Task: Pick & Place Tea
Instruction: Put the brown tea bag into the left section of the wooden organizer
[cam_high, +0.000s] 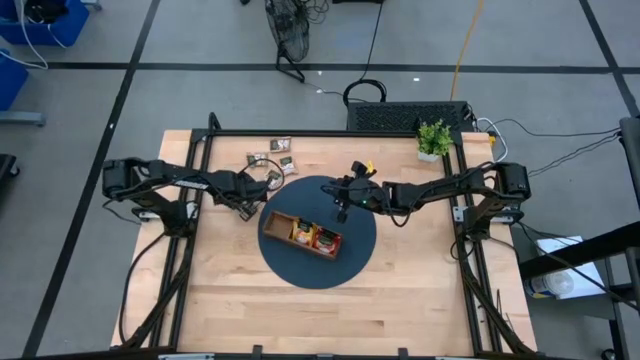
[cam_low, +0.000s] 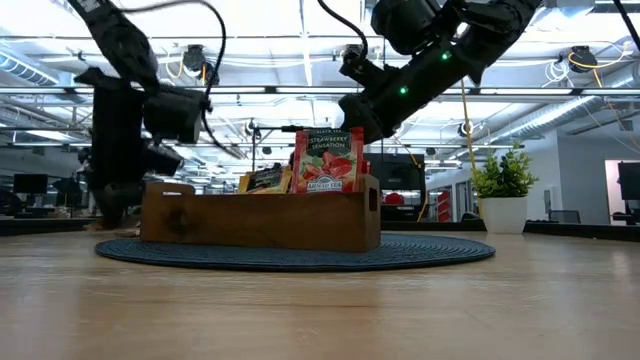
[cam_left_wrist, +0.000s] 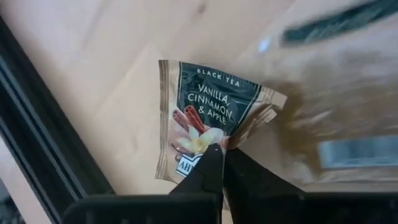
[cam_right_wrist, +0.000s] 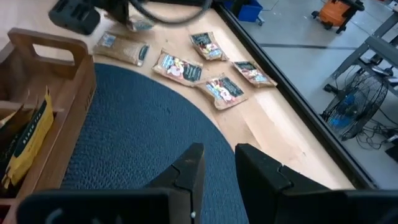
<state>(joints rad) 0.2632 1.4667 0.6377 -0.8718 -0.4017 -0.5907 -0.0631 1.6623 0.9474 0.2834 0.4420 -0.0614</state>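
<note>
Five small dark brown-and-white square tea sachets (cam_right_wrist: 181, 67) lie loose in a cluster on the pale wooden table (cam_high: 400, 290), at the far side just left of centre, beyond the edge of the round dark blue woven mat (cam_high: 350, 255). A sixth dark brown sachet (cam_left_wrist: 208, 115), printed "Vanilla, Cinnamon & Apple", is pinched at its lower edge by the left gripper (cam_left_wrist: 222, 163), whose jaws are closed tight on it with no gap showing; the sachet hangs tilted from the fingertips above the table, left of the mat. The long three-compartment wooden tray (cam_low: 250, 220) sits on the mat and holds one upright red sachet (cam_low: 328, 160) at its right end, with orange ones (cam_high: 300, 233) in the middle; their count cannot be told. The right gripper (cam_right_wrist: 217, 163) hovers over the mat's far part, jaws slightly parted and holding nothing. One small green potted plant (cam_high: 433, 138) stands at the far right corner.
</note>
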